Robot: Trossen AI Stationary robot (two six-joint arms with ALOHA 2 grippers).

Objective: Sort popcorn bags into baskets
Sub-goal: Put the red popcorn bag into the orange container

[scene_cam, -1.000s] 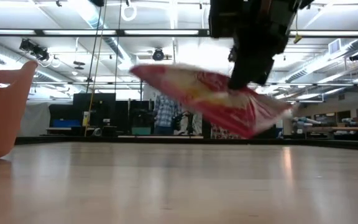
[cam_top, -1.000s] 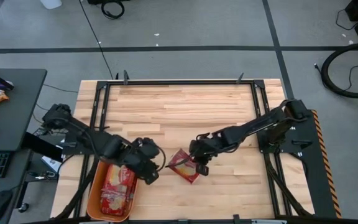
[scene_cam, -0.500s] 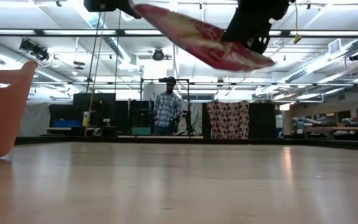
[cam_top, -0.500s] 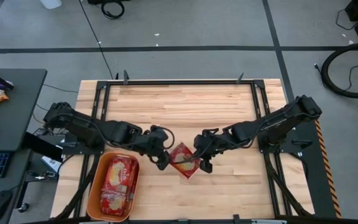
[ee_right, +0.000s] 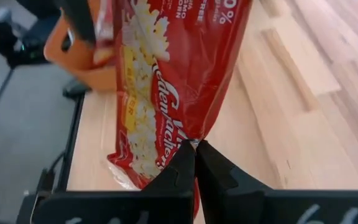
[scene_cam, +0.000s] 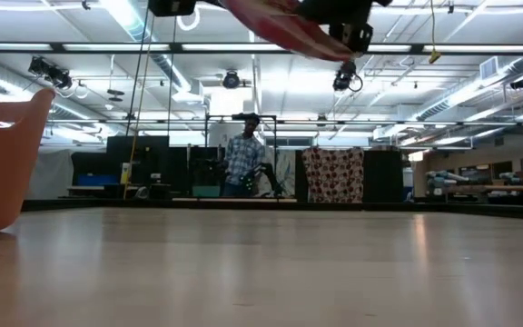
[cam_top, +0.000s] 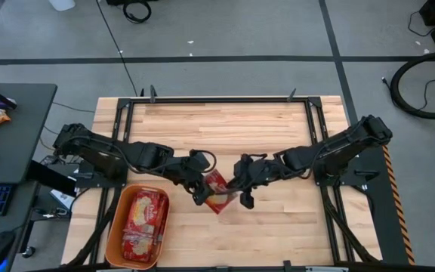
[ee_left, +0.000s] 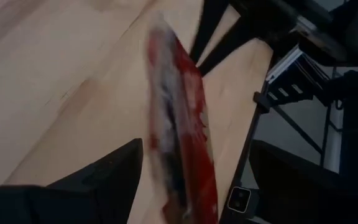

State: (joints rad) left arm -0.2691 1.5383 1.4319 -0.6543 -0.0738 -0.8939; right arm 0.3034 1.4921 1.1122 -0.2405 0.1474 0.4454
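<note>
**Bag now between both grippers, handover in the air beside the basket**

High view. The basket (cam_top: 138, 227) sits at the near left corner of the table with popcorn bags already lying flat in it (cam_top: 143, 221). Just off its upper right corner one more popcorn bag (cam_top: 217, 191) hangs between the two arms. A second ago the left gripper (cam_top: 199, 187) was over the basket's right rim; it has since swung out to the bag's left edge. The right gripper (cam_top: 238, 190), which had the bag lower and farther from the basket, has carried it closer. Both are now at it from opposite sides.

Low view. The bag (scene_cam: 284, 23) has climbed to the top of the picture, well clear of the table; a second ago it hung mid-height. The basket's orange wall (scene_cam: 7, 163) shows at far left. A person stands in the room behind.

Left wrist view. The bag (ee_left: 182, 143) is seen edge-on, standing between this arm's two dark fingers, which sit well apart on either side, not yet closed on it.

Right wrist view. The fingers are pinched together on the bag's lower edge (ee_right: 173, 81), with the basket (ee_right: 82, 68) beyond it.

Reading: a right-to-left handoff, so the left arm can drop this bag in the basket.
</note>
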